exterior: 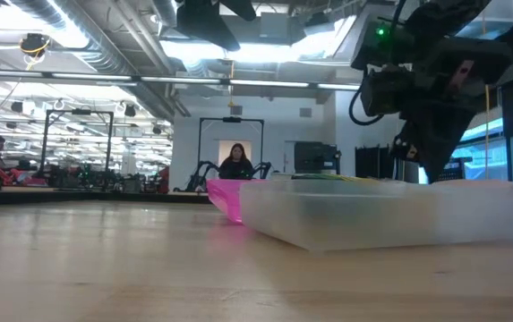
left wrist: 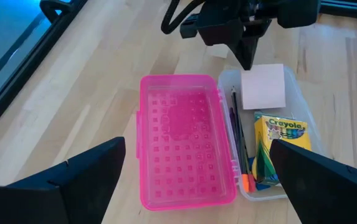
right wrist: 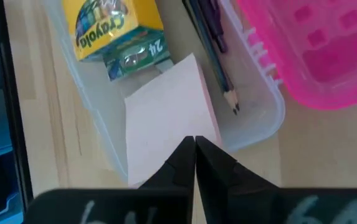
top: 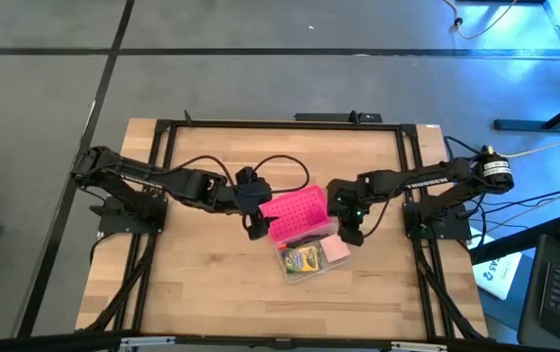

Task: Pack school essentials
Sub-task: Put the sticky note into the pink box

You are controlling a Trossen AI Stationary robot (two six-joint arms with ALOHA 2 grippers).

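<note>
School essentials, a pale pink square sticky-note pad (right wrist: 166,109), a yellow-green cardboard crayon box (left wrist: 281,138) and thin pencils (right wrist: 210,46), lay inside the clear plastic case (top: 311,266) mid-desk. The right gripper (right wrist: 194,149) hovered clenched over the pad; the left gripper (left wrist: 197,180) hung released above the pink perforated lid (left wrist: 184,140). Closing probably came next.

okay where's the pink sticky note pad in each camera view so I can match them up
High view: pad at the case's right end, below the right gripper.
Low view: not visible; the case wall hides it.
Left wrist view: pad in the case's far end, above the crayon box.
Right wrist view: pad at centre, just ahead of the shut fingers.
Shared landmark: the pink lid.
</note>
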